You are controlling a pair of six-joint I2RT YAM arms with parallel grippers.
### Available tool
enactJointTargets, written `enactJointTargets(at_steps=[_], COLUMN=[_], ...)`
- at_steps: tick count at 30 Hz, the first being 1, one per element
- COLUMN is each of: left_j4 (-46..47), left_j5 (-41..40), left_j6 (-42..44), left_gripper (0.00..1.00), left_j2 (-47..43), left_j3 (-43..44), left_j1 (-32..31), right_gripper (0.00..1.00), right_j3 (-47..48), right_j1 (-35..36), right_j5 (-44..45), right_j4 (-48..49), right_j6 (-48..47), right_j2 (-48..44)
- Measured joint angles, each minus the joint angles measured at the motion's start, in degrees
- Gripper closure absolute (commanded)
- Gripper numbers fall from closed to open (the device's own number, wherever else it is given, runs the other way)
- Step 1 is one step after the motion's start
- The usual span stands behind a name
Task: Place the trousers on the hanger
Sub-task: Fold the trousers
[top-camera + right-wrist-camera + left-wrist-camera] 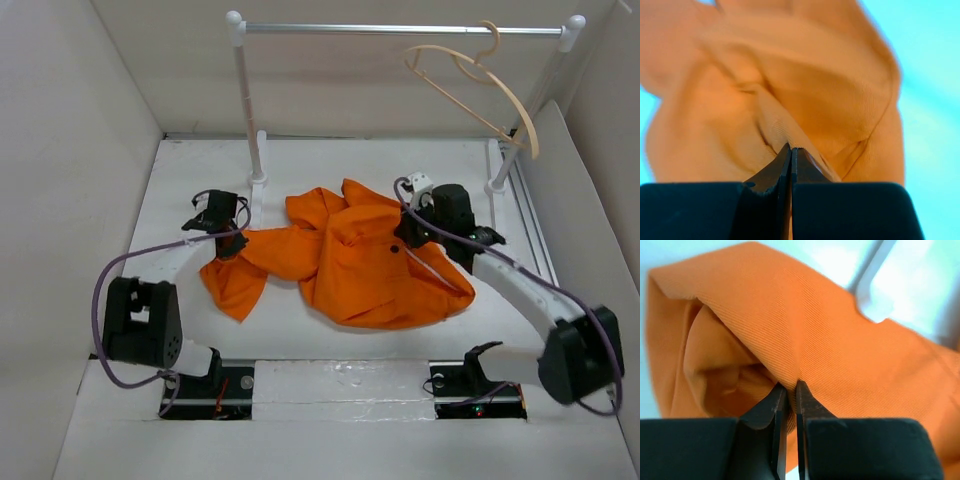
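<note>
The orange trousers [350, 255] lie crumpled on the white table between my two arms. My left gripper [232, 243] is shut on a fold at their left end; the left wrist view shows orange cloth [840, 345] pinched between the fingers [790, 387]. My right gripper [408, 235] is shut on a fold at their upper right; the right wrist view shows the fabric [805, 90] nipped at the fingertips [791, 149]. The pale wooden hanger [480, 95] hangs tilted by its hook from the right end of the silver rail [400, 30], above and behind the right gripper.
The rail stands on two white posts, one at back left [245, 110] and one at back right [535, 100]. Pale walls enclose the table on the left, back and right. A metal track [530, 230] runs along the right edge.
</note>
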Motion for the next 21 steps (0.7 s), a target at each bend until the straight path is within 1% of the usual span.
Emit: enactJointTargets(at_steps=[2, 4, 5, 6, 7, 10, 13, 15, 18, 21], left_j4=[-2.0, -3.7, -4.3, -4.5, -4.9, -5.8, -6.7, -8.4, -10.9, -12.2], left_j5=[-1.4, -3.5, -4.6, -5.6, -7.1, -12.1, -17.1, -20.0, -24.7, -29.6], left_j6=[0.0, 0.2, 0.2, 0.3, 0.5, 1.3, 2.8, 4.2, 7.3, 10.7], left_gripper=[1.00, 1.00, 1.00, 1.00, 1.00, 1.00, 1.00, 1.00, 1.00, 1.00], left_j2=[-3.4, -9.6, -13.2, -16.1, -19.2, -25.4, -28.2, -29.0, -29.2, -29.7], left_j3=[1.8, 3.8, 5.3, 6.8, 9.1, 17.1, 26.1, 31.6, 39.9, 45.3], left_j1=[0.0, 0.0, 0.0, 0.0, 0.0, 0.0, 0.0, 0.0, 0.0, -0.6], right_gripper=[1.00, 1.00, 1.00, 1.00, 1.00, 1.00, 1.00, 1.00, 1.00, 1.00], right_j3=[3.4, 9.6, 12.0, 18.9, 23.2, 37.6, 51.0, 58.9, 66.1, 65.8], right_j1=[2.1, 4.5, 5.2, 7.0, 7.9, 11.2, 12.9, 13.0, 13.0, 13.1], right_j5=[2.6, 4.5, 5.0, 6.0, 6.4, 6.4, 4.5, 2.6, -1.2, -3.7], right_j4=[-5.1, -9.6, -10.7, -13.3, -15.1, -21.2, -26.7, -28.8, -30.3, -30.4], right_j6=[-0.4, -1.0, -1.1, -1.5, -1.9, -3.0, -3.5, -3.3, -1.9, 0.9], right_j2=[-7.6, -14.2, -15.8, -19.0, -20.2, -21.1, -19.2, -17.6, -16.6, -19.0])
